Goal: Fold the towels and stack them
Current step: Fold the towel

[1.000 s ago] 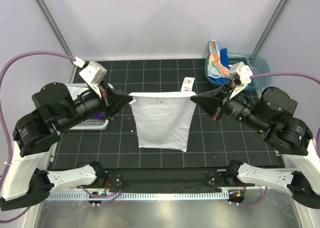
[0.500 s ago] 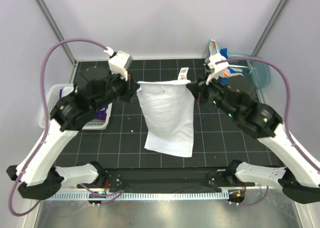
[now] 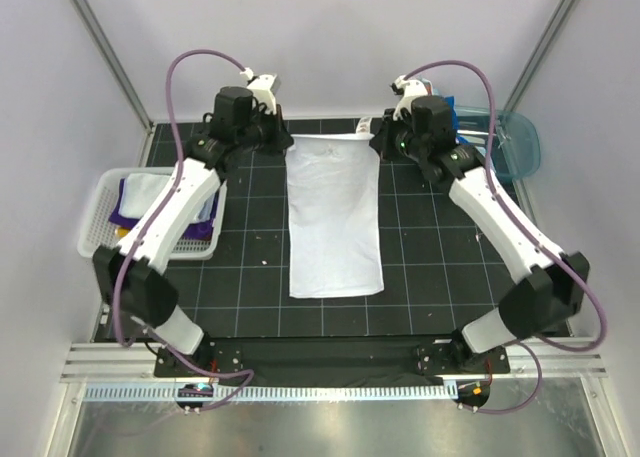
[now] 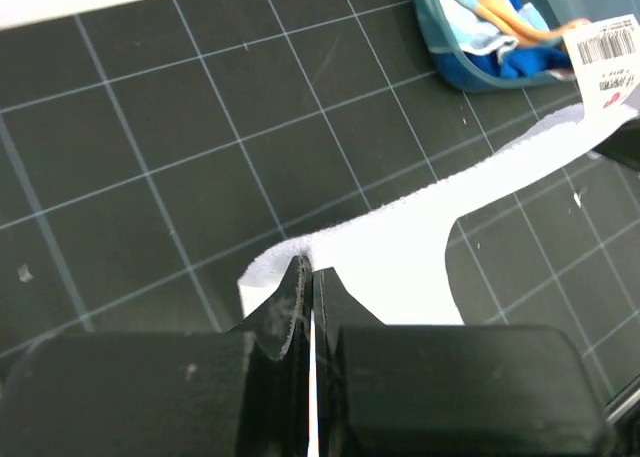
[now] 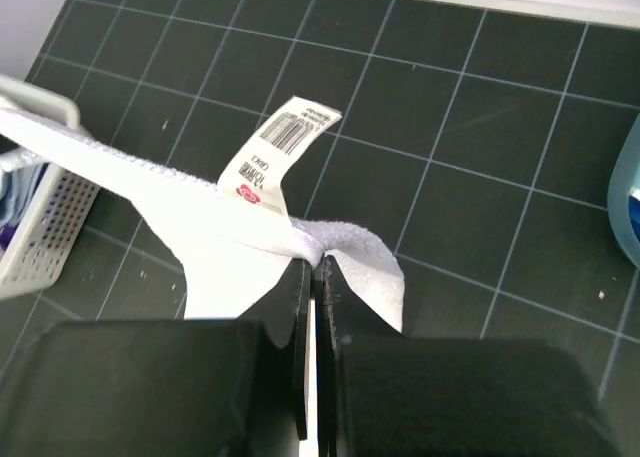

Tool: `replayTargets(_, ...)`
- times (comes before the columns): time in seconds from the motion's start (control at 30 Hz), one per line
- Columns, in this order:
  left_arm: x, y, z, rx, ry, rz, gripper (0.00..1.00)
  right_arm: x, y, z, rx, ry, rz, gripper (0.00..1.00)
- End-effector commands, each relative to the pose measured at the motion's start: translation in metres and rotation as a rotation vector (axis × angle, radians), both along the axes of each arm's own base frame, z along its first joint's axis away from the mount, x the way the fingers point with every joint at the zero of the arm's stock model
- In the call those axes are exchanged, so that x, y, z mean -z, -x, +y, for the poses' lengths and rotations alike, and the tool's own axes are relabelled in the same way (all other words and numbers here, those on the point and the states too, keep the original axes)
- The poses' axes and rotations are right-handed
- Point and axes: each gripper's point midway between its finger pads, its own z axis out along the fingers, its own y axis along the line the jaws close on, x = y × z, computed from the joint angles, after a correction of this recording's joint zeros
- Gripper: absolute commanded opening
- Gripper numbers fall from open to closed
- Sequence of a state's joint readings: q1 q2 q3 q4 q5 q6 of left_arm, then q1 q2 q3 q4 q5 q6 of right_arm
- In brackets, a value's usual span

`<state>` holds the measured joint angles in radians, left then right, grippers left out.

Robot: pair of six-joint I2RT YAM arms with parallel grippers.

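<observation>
White terry is what you have in both grips. The left jaws are clamped tight on one far corner of the white towel [image 3: 335,217]. The right jaws are clamped just as tight on the other far corner, right beside the barcode label [image 5: 285,137]. Between the two grips the far hem runs taut and straight.

From that hem the cloth stretches long and unfolded toward the near edge. It lies down the middle of the desk [image 3: 440,267], and its near hem sits square, well short of the arm bases. Both of your arms reach out to the far edge of the desk.

At the left edge sits the basket [image 3: 95,222], with a pale towel [image 3: 150,189] on a purple towel [image 3: 125,217] inside it. At the far right corner stands the tub [image 3: 522,147], holding a blue towel [image 4: 510,57] and a striped towel [image 4: 485,2].
</observation>
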<state>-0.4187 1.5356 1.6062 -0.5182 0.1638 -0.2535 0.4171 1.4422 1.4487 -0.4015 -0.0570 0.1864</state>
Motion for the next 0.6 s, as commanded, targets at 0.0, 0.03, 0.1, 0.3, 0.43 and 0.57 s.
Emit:
replayTargets(0.0, -0.016, -0.055, 0.005, -0.041, 0.113, -0.064, 0.0, -0.011, -0.046, -0.007, 0.018, -0.105, -0.023, 0.01)
replayTargets(0.03, -0.006, -0.066, 0.003, -0.036, 0.116, -0.04, 0.0, -0.001, -0.055, -0.008, 0.022, -0.108, 0.002, 0.01)
replayTargets(0.1, 0.015, -0.092, 0.001, -0.049, 0.122, 0.003, 0.0, 0.022, -0.079, -0.01, 0.03, -0.121, 0.059, 0.01)
replayTargets(0.3, 0.06, -0.137, -0.003, -0.07, 0.11, 0.065, 0.0, 0.077, -0.116, -0.013, 0.05, -0.091, 0.15, 0.01)
replayTargets(0.43, 0.092, -0.153, 0.007, -0.107, 0.057, 0.101, 0.0, 0.12, -0.128, -0.016, 0.079, -0.047, 0.208, 0.01)
replayTargets(0.57, 0.115, -0.151, 0.01, -0.111, 0.029, 0.139, 0.0, 0.136, -0.129, -0.023, 0.098, -0.002, 0.233, 0.01)
